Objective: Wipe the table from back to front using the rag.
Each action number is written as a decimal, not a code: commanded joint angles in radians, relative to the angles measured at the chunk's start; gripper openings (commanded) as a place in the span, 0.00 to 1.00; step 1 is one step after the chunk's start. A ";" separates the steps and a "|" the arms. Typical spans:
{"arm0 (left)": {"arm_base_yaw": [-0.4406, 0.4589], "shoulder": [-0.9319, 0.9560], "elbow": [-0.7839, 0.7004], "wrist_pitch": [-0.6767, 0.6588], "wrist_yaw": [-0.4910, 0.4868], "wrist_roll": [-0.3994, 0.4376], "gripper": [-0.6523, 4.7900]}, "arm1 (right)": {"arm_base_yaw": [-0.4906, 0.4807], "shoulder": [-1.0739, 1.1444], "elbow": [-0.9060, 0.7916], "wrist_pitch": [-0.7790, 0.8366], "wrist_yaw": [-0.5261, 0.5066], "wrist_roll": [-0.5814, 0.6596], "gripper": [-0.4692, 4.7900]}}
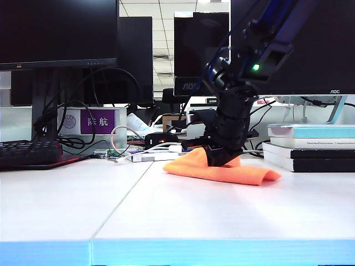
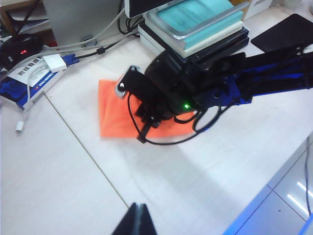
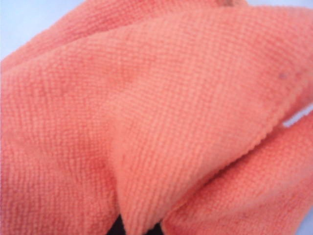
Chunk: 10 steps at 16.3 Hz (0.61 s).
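Observation:
The orange rag (image 1: 247, 174) lies bunched on the white table (image 1: 166, 213), towards the back and right of the seam. My right gripper (image 1: 222, 159) points down onto it and is shut, pinching a fold of the cloth. In the right wrist view the rag (image 3: 161, 107) fills the frame, with a fold between the dark fingertips of the right gripper (image 3: 139, 229). From the left wrist view the rag (image 2: 113, 115) shows partly under the black right arm (image 2: 171, 93). My left gripper (image 2: 138, 215) hangs above the bare table (image 2: 63, 181), shut and empty; it is out of the exterior view.
A stack of books (image 1: 310, 148) stands right of the rag, close to the arm. Behind are monitors, cables and a blue-white box (image 2: 29, 81). A black keyboard (image 1: 28, 153) sits at the back left. The table's blue front edge (image 1: 177, 252) runs along the front.

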 commanded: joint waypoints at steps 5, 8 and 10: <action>-0.001 -0.003 0.004 -0.008 0.027 -0.004 0.11 | -0.045 0.152 0.220 -0.050 0.001 -0.004 0.09; -0.001 -0.003 0.004 -0.010 0.026 -0.004 0.11 | -0.055 0.229 0.325 -0.063 0.002 -0.018 0.09; -0.001 -0.003 0.004 -0.010 0.027 -0.004 0.11 | -0.058 0.283 0.404 -0.081 0.002 -0.026 0.09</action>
